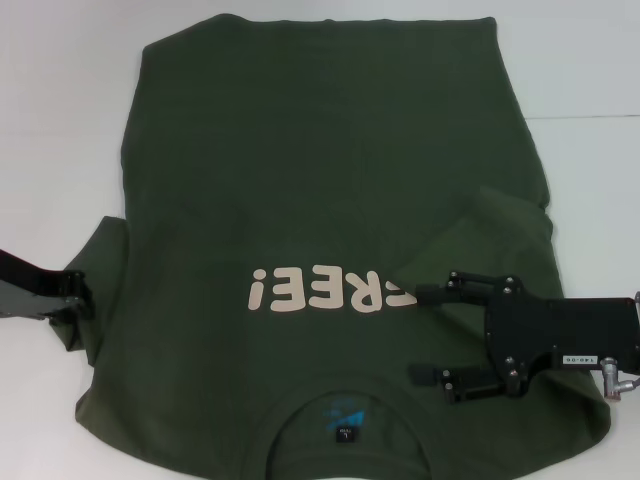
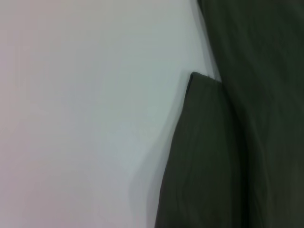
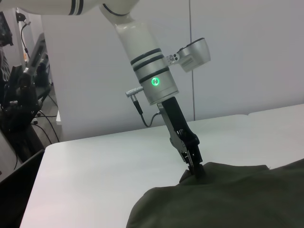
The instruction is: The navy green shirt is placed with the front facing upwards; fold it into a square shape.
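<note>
1. Across a white table (image 1: 60,150), the navy green shirt (image 1: 320,170) lies spread with its front up; behind the table, the right wrist view shows a pale wall (image 3: 247,57) and dark equipment with cables (image 3: 19,95) to one side.
2. Long axis of the shirt: near to far from the robot. The collar (image 1: 345,405), with a small dark label (image 1: 345,432), lies at the near edge and the hem at the far edge, so the cream "FREE!" letters (image 1: 330,288) read upside down in the head view.
3. Right of the letters, the right gripper (image 1: 428,334) hovers over the shirt's right sleeve area, which is folded in over the body; its fingers are spread apart, one fingertip just beside the first letter.
4. Left of the letters, at the shirt's left sleeve (image 2: 204,156), the left gripper (image 3: 194,166) comes down onto the fabric edge; its fingers are pressed together, pinching the cloth, which rises slightly at the pinch.
</note>
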Tool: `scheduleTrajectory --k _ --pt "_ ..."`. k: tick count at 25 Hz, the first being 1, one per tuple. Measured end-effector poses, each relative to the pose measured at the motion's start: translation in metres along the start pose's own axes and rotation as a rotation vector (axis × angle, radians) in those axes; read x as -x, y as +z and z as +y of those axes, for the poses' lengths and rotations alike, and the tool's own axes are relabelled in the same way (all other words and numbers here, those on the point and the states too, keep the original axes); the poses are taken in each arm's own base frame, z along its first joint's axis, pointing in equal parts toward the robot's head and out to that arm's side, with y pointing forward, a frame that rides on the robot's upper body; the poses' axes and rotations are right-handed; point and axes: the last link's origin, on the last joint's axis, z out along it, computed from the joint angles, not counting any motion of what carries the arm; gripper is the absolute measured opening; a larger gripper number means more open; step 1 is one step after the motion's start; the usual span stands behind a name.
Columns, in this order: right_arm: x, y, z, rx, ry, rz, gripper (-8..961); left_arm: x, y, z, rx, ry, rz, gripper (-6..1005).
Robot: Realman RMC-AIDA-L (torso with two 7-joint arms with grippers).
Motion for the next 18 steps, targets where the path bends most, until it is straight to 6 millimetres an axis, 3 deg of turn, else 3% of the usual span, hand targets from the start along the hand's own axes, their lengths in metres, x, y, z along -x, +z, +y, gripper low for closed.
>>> scheduleTrajectory --k 18 --pt "0.0016 0.001 0.0 0.007 0.003 0.001 941 0.0008 0.0008 0.0019 0.01 -0.001 -0.005 280"
